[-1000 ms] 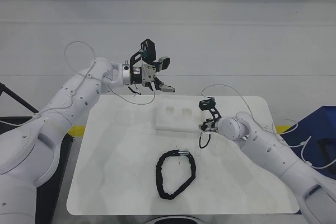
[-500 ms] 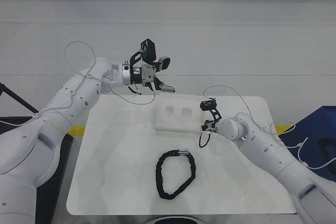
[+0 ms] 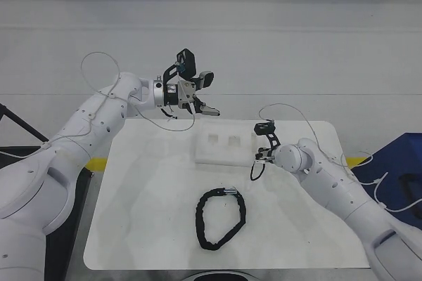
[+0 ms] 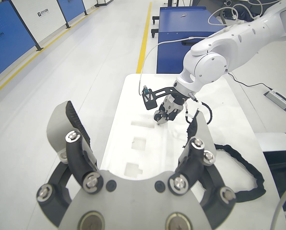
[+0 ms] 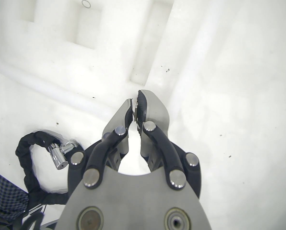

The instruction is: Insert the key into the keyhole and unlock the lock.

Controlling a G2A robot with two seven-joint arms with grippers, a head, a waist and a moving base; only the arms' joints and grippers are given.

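Right gripper (image 5: 134, 104): nearly shut, pads pinching a thin sliver of bright metal (image 5: 135, 110) right at the tips. I take that for the key, but too little shows to be sure. Grip is shallow, with nothing deeper in the pads.

I'm low over the near edge of the white foam tray with rectangular recesses (image 5: 114, 25), just beside its narrow slot (image 5: 152, 41).

The lock is a black fabric-sleeved chain loop (image 3: 220, 218) with a short chrome cylinder (image 5: 59, 155). It lies loose on the white table (image 3: 148, 211), near the tray and apart from me. Can't tell which way the keyhole faces.

Left gripper (image 4: 133, 113): wide open, holding nothing, up over the far edge of the table and well apart from the lock.

Judgement: key looks picked, insertion not yet begun.

Risks:
- A tip-only pinch may let the key pivot or slide between the pads on first contact with the cylinder, so I lose alignment or drop it.
- Nothing braces the cylinder, so pushing the key in may shove it across the table instead of seating.
- With the chain loose, turning the key may spin the whole cylinder rather than the core. The left gripper probably needs to hold it first.
- Keyhole angle is unknown, so a blind approach could jam the key on the chrome face.
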